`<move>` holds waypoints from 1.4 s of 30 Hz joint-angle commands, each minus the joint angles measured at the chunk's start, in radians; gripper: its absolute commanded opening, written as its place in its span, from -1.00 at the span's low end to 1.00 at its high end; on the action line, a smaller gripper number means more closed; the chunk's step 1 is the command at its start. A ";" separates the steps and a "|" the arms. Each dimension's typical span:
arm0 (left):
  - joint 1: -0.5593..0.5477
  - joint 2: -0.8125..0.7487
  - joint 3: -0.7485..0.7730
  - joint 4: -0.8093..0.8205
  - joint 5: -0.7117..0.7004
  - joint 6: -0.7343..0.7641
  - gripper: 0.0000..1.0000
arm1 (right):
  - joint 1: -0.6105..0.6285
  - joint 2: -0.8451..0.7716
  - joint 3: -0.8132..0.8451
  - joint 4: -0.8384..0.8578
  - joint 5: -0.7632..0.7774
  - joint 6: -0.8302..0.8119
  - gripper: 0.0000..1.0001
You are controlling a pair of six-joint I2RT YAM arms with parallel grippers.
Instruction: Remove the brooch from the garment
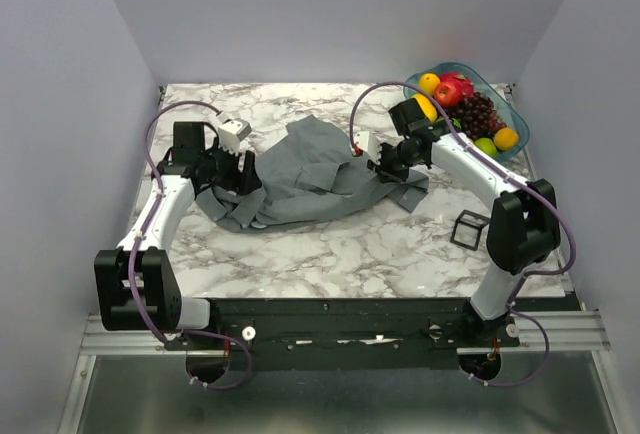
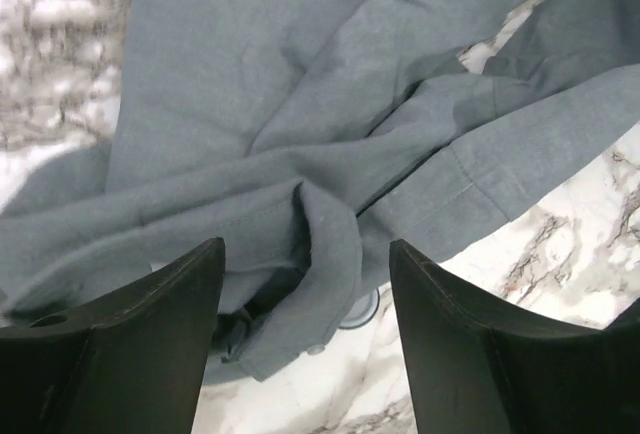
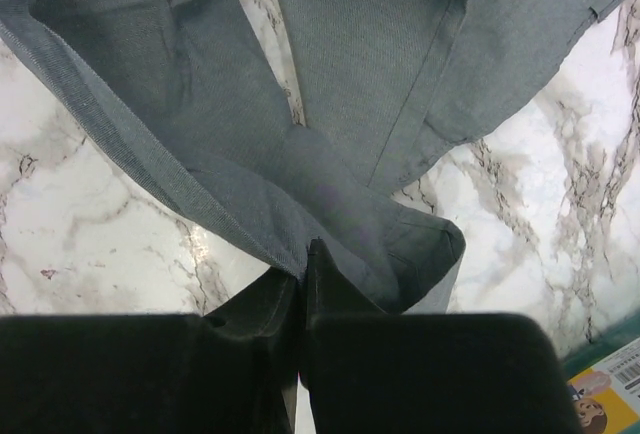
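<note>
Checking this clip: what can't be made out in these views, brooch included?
- Brooch: not identifiable in any view; likely under folds of the shirt.
- Left wrist: a pale round rim peeks from under a fold; brooch or button, cannot tell.
- Right wrist: the right gripper is shut on the shirt; its fingers hide how much.
- Top view: the left gripper has its fingertips in view over the shirt.
</note>
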 commanded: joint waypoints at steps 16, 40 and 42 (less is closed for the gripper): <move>-0.126 0.504 0.683 -0.855 0.107 0.998 0.34 | 0.004 0.028 0.022 0.003 0.005 0.010 -0.70; -0.138 0.462 0.522 -0.657 0.015 0.969 0.21 | 0.003 0.046 0.020 0.000 0.009 0.016 -0.69; -0.140 0.473 0.525 -0.674 0.003 0.984 0.11 | 0.004 0.046 0.020 0.002 0.009 0.016 -0.69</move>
